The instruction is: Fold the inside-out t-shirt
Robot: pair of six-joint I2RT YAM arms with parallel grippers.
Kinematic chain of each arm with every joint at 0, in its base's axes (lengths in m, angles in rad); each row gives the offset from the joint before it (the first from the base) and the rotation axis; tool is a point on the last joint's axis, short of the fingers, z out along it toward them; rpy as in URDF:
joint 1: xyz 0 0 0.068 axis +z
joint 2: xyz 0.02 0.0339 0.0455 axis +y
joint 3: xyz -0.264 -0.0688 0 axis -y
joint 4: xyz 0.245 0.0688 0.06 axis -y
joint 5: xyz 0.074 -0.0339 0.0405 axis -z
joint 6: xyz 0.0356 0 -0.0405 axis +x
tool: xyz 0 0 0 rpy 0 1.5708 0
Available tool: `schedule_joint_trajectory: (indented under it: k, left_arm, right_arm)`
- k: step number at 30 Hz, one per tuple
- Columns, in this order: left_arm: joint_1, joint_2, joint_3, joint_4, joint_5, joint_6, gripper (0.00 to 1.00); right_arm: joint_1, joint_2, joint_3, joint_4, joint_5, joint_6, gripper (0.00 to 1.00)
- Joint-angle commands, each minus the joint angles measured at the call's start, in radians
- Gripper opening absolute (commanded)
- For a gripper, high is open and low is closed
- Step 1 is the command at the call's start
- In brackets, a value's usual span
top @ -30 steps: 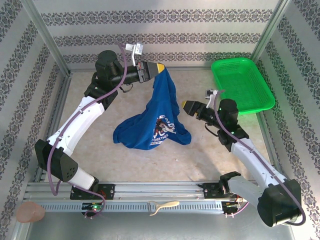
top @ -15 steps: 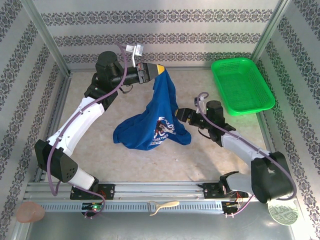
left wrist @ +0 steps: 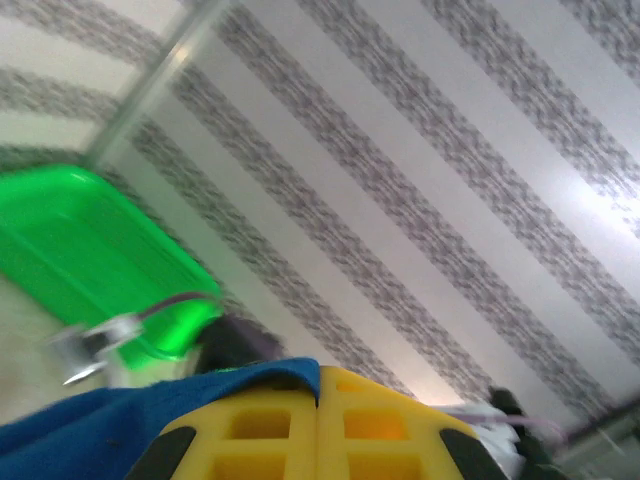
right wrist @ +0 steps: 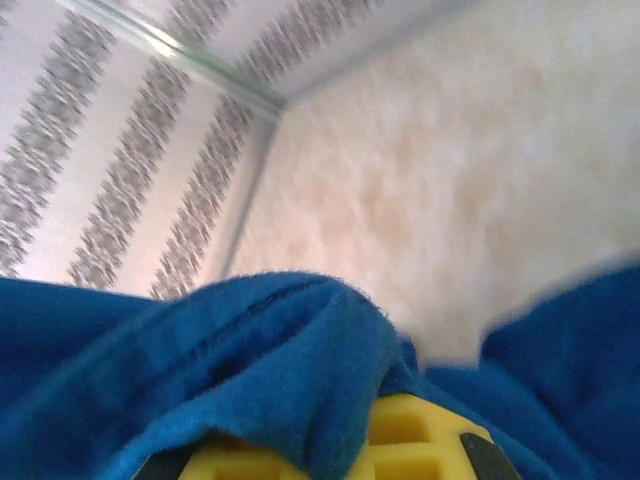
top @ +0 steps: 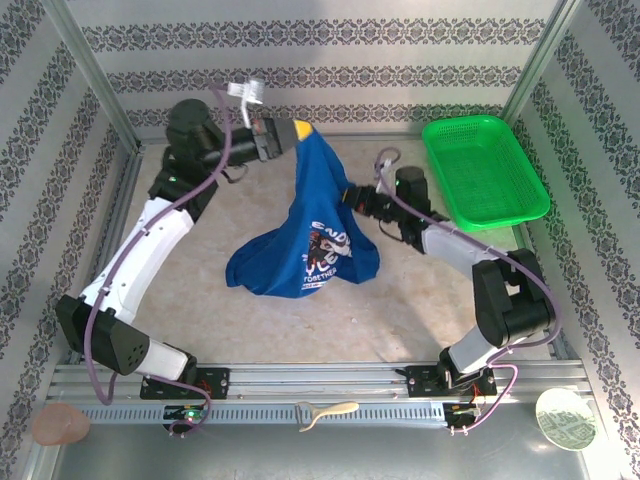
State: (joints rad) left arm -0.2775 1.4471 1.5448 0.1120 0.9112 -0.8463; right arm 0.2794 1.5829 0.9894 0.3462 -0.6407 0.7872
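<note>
The inside-out t-shirt (top: 305,240) is found at the centre of the top view, pitched like a tent. Its near hem is spread in a wrinkled heap on the table (top: 420,300), and a printed design is shown on the slope facing the lower edge of the frame. From that heap the cloth is drawn up toward the top of the frame.

Just beyond the heap, right of centre, the right gripper (top: 350,197) is now closed on a fold at the shirt's right edge. A second ago it was held open, to the right of the cloth and clear of it. In the right wrist view the blue cloth (right wrist: 200,370) is seen draped over the yellow fingers (right wrist: 425,440) and pinched between them.

Farther off, at the upper middle of the top view, the left gripper (top: 297,131) is kept clamped on the shirt's highest point. It has been carried a little toward the upper left since a second ago. In the left wrist view its jaws (left wrist: 318,400) are pressed together, with blue cloth (left wrist: 120,430) caught beside them. The green basket (top: 485,170) at the upper right is left untouched.

The shirt is thus held at two points instead of one. From this hold it can probably be stretched open and laid flat. No fold is judged to have been made yet.
</note>
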Motion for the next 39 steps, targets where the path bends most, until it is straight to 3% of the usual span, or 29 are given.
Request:
schedule_joint_trajectory:
  k: [1,5,10,14,20,24,25,26,28,30,34,39]
  left_arm:
    - [0.219,0.049,0.137,-0.009,-0.056,-0.039,0.00]
    - [0.400,0.170,0.385,0.105,-0.110,-0.244,0.00]
    - [0.417,0.201,0.613,0.130,-0.172,-0.304,0.00]
    - [0.418,0.163,0.608,0.098,-0.188,-0.286,0.00]
    - [0.417,0.059,0.493,0.154,-0.208,-0.289,0.00]
    - [0.418,0.010,0.433,0.363,-0.198,-0.344,0.00]
    - [0.417,0.001,0.438,0.329,-0.207,-0.315,0.00]
    - [0.417,-0.010,0.458,0.167,-0.248,-0.250,0.00]
    - [0.418,-0.020,0.484,-0.084,-0.348,-0.143,0.00]
    - [0.429,-0.016,0.473,-0.140,-0.367,-0.129,0.00]
    - [0.428,0.025,0.425,-0.202,-0.389,-0.113,0.00]
    - [0.428,0.233,0.478,-0.330,-0.313,-0.147,0.00]
  right_arm:
    - [-0.073,-0.048,0.265,-0.037,-0.037,0.039,0.00]
    - [-0.117,-0.088,0.625,-0.139,-0.018,0.080,0.00]
    - [-0.103,-0.164,0.899,-0.271,0.049,-0.001,0.00]
    - [-0.105,-0.196,0.929,-0.326,0.074,-0.042,0.00]
    - [-0.073,-0.293,0.843,-0.258,0.100,-0.032,0.00]
    - [-0.043,-0.329,0.859,-0.223,0.079,-0.057,0.00]
    - [-0.035,-0.316,0.914,-0.352,0.123,-0.123,0.00]
    - [-0.032,-0.287,0.990,-0.501,0.178,-0.185,0.00]
    - [-0.045,-0.263,1.001,-0.501,0.148,-0.181,0.00]
    - [-0.031,-0.282,0.939,-0.413,0.138,-0.153,0.00]
    - [-0.036,-0.233,0.936,-0.528,0.225,-0.222,0.00]
    - [-0.066,-0.061,0.989,-0.604,0.264,-0.192,0.00]
